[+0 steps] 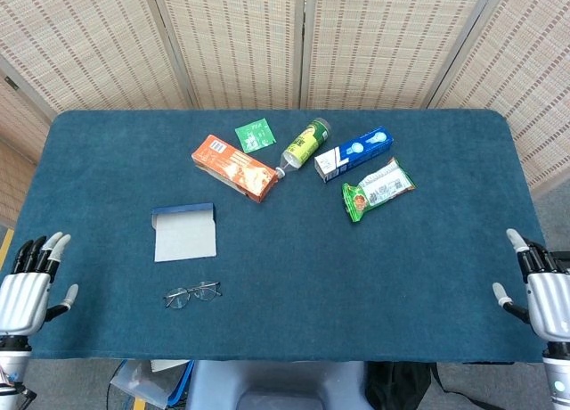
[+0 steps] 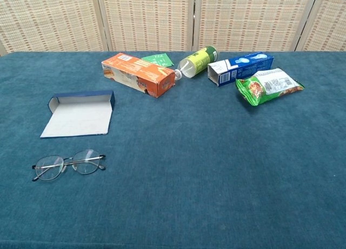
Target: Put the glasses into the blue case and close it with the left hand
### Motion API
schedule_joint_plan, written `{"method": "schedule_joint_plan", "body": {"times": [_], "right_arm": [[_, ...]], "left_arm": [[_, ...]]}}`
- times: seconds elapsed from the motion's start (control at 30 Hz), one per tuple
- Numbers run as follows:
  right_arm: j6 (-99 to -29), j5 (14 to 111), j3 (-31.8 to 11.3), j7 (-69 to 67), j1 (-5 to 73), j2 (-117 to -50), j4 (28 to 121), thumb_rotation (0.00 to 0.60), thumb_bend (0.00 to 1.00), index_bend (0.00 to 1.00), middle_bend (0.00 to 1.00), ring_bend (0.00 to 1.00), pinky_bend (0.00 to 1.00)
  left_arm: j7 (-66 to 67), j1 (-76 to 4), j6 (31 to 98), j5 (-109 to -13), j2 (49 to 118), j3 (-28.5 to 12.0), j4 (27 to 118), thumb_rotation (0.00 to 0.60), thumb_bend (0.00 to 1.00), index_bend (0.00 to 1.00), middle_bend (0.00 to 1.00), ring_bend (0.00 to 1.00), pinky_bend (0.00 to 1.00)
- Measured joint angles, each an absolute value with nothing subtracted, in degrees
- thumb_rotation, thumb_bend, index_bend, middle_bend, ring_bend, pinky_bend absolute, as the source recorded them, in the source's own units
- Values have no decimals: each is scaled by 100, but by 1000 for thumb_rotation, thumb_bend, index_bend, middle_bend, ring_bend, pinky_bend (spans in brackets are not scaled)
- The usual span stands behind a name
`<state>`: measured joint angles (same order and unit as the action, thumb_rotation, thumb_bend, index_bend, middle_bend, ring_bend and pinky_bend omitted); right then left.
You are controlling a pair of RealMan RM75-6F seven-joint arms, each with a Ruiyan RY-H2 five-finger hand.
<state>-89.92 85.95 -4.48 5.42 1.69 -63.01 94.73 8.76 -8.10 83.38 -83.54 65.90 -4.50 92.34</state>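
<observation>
From the head view, the glasses [image 1: 192, 294] lie flat on the table [image 1: 285, 276] near its front edge, lenses side by side and arms seemingly folded, just in front of the open blue case [image 1: 183, 233], apart from it. The left hand [image 1: 27, 290] sits off the table's left front corner, fingers spread and holding nothing; the right hand [image 1: 545, 294] sits off the right front corner, also empty with fingers apart. From the chest view, neither hand shows; the glasses [image 2: 68, 165] have a thin wire frame, so they look light, springy and easily bent, with lenses that would smudge or slip. I would pinch them at the bridge or a hinge, not on the lenses. The case [image 2: 79, 115] lies with its flap open and looks stiff but light, likely to slide when pushed.
</observation>
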Motion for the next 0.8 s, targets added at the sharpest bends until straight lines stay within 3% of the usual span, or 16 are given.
{"method": "schedule_joint_plan", "body": {"times": [0.17, 0.27, 0.4, 0.5, 0.63, 0.8], "right_arm": [[-9043, 8616, -504, 517, 174, -6247, 9527, 600, 270, 49, 169, 176, 320], [-9045, 8613, -541, 520, 192, -6217, 9544, 600, 270, 48, 169, 176, 320], [-9008, 8631, -564, 533, 232, -6176, 9575, 600, 270, 48, 169, 176, 320], [-8978, 8621, -577, 535, 251, -6164, 9587, 600, 270, 48, 169, 177, 320], [-8915, 8602, -578, 541, 276, -6147, 9600, 600, 270, 48, 169, 176, 320], [-8868, 8549, -582, 538, 285, -6139, 9592, 600, 269, 48, 169, 177, 320]], "left_arm": [[871, -851, 8376, -8369, 6540, -516, 9281, 600, 345, 0, 0, 10, 5], [836, -909, 8414, -8466, 6543, -562, 9269, 600, 345, 0, 20, 105, 163], [756, -1079, 8316, -8574, 6533, -622, 9261, 600, 345, 67, 244, 315, 520], [705, -1274, 8156, -8637, 6537, -683, 9284, 600, 345, 220, 540, 545, 709], [671, -1576, 7797, -8680, 6567, -752, 9373, 600, 345, 361, 798, 782, 867], [829, -2037, 7191, -8703, 6665, -804, 9528, 600, 345, 389, 919, 916, 973]]}}
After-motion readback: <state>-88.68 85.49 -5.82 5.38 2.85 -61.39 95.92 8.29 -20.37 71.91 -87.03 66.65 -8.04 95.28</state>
